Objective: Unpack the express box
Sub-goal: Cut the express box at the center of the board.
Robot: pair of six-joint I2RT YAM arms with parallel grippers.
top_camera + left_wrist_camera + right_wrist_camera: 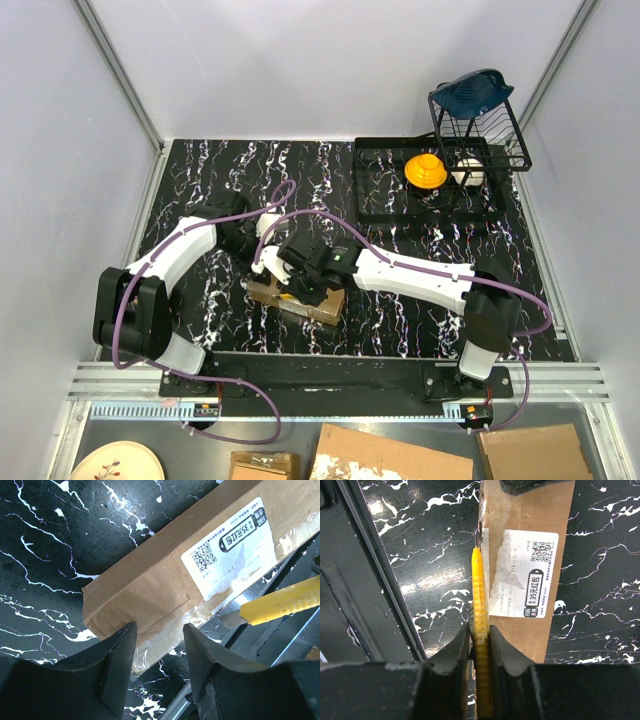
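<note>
Lying flat on the black, white-veined desk (230, 170), the express box (322, 308) sits close to the near edge, between the two arm bases and slightly left of centre. Its long axis runs roughly left to right and its white shipping label (522, 572) faces up. Right hand (481, 630): closed on the yellow utility knife (479, 590), with the handle clamped between both fingers and projecting forward past the fingertips. The knife runs parallel to one long edge of the box. Its front end meets that edge beside the label, where a strip of clear tape (215, 611) covers the side; the grey blade itself shows in the left wrist view. Left hand (160, 630): jaws part open, nothing clamped between them. Its fingers (117, 665) stand at the box end nearest the left arm, with the tips over the taped long side just beside the corner. The right wrist view shows a dark part of this hand over the far end of the top face. Whether the tips press on the cardboard cannot be determined. In the top view both hands are close together above the box, the left arm reaching in from the left and the right arm from the right. At the far right corner of the desk stands a black wire rack (385, 200) holding a yellow object (425, 170). Below the desk's front rail lie flat cardboard pieces (390, 455).
</note>
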